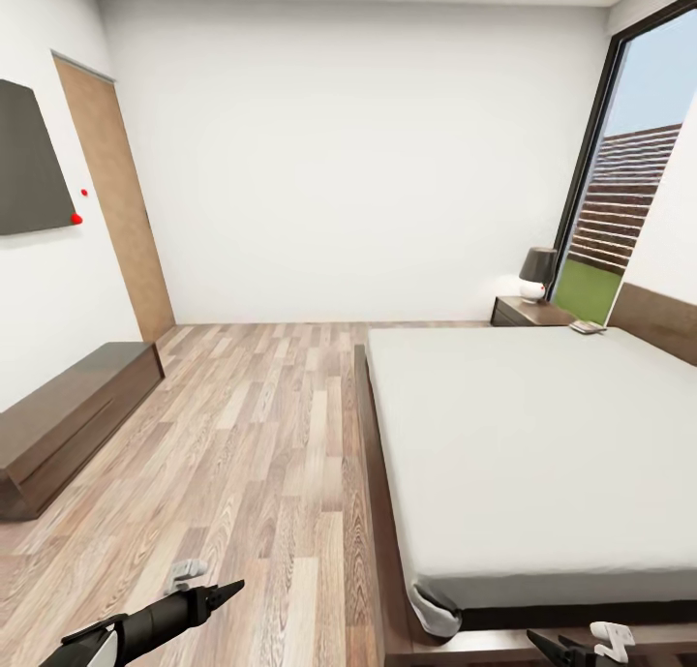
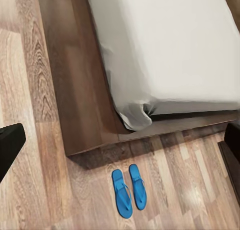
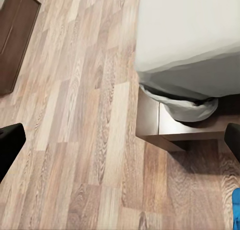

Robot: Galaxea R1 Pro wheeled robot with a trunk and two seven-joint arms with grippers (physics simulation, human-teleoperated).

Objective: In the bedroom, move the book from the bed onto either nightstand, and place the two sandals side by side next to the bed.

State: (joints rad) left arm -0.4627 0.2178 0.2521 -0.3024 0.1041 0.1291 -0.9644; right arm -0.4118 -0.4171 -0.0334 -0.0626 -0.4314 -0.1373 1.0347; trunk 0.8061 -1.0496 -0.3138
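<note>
The floor is wood plank with a clear grain and a faint sheen. The bed frame is dark, smooth, matt wood; its mattress looks like soft, matt pale cloth, wrinkled at the corner. The sandals are smooth bright blue, rubbery-looking. The walls are flat matt white.

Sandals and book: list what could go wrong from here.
1. The sandals lie together on the floor by the bed corner; driving forward might knock them apart.
2. The book lies at the mattress's far edge near the nightstand; reaching it probably needs a tight pass along the bed.
</note>
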